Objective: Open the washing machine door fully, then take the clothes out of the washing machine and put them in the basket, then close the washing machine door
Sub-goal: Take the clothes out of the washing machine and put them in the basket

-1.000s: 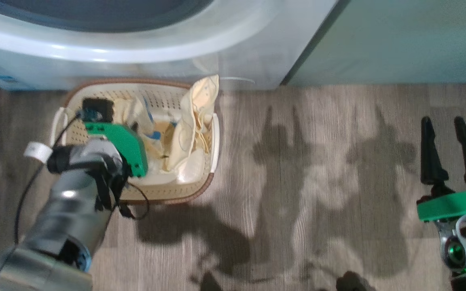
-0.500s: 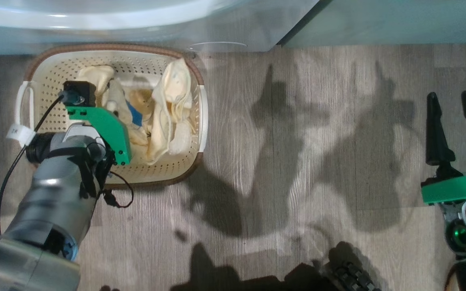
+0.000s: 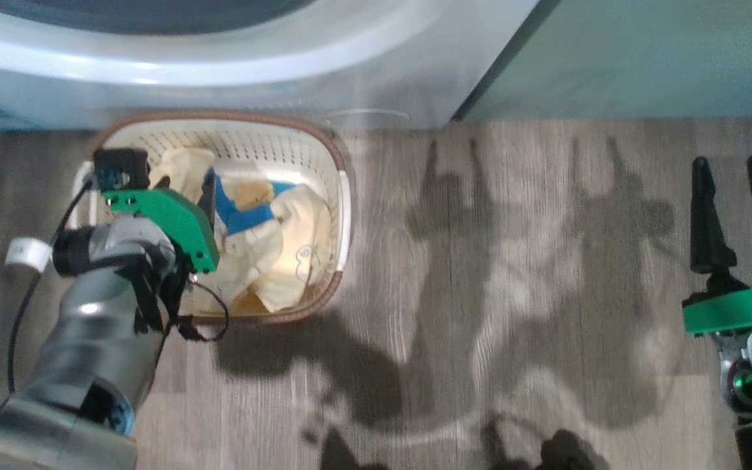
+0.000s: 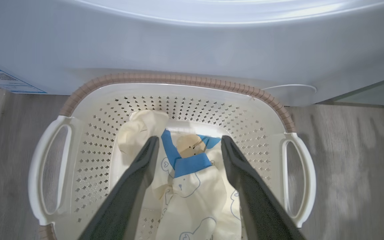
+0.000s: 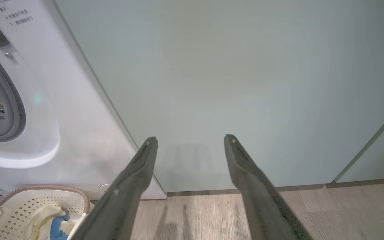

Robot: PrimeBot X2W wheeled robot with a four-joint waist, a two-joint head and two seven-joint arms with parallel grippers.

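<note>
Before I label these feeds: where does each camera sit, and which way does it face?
Head view: on the head, looking down at basket, washing machine, floor; left forearm, right gripper show.
Left wrist view: on left wrist, looking down into the basket at clothes; left gripper open.
Right wrist view: on right wrist, facing a green cabinet door; right gripper open.
Shared: the basket, in all three.

1. You are facing a flat pale green cabinet door [image 5: 228, 83], plain and matte with a faint sheen.
2. Just right of that cabinet door stands a second door [image 5: 382, 153] of the same green, with a thin dark seam between them.
3. Below the cabinet door lies a grey-brown wood-plank floor [image 3: 513, 274], meeting it at a dark strip [image 5: 245, 191].
4. In front of the cabinet door, overlapping shadows [image 3: 454, 215], some darker and some fainter, cross the planks.
</note>
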